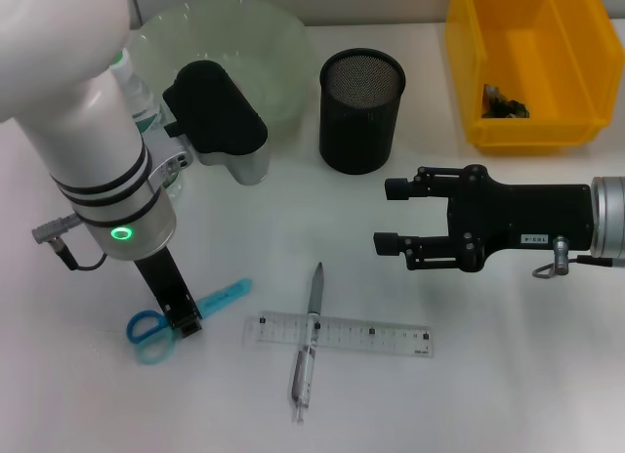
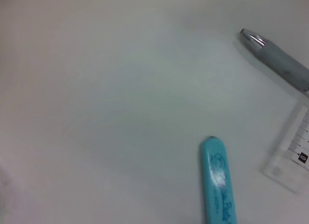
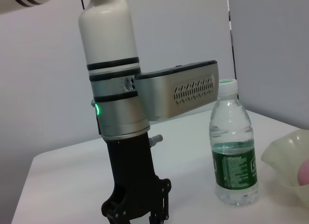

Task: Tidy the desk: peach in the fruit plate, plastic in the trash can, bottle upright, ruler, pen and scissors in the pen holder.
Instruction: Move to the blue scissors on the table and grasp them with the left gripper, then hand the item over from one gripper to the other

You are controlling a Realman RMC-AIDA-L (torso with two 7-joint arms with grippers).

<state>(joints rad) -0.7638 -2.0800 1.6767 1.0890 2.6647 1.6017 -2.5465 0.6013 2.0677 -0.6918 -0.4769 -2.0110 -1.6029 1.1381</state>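
Lower left, my left gripper [image 1: 182,319] sits on the blue scissors [image 1: 215,299] (grip unclear); right gripper [image 1: 389,216] gapes empty, mid-right.

Found no fully readable words. Noticed faint printing along the blue scissors blade cover, too blurred to read; graduation marks and a dark numeral tag on the ruler [image 2: 295,154], reading "0"; a green label on the bottle [image 3: 235,172] and a small white sticker on the right gripper [image 1: 391,217], both unreadable.
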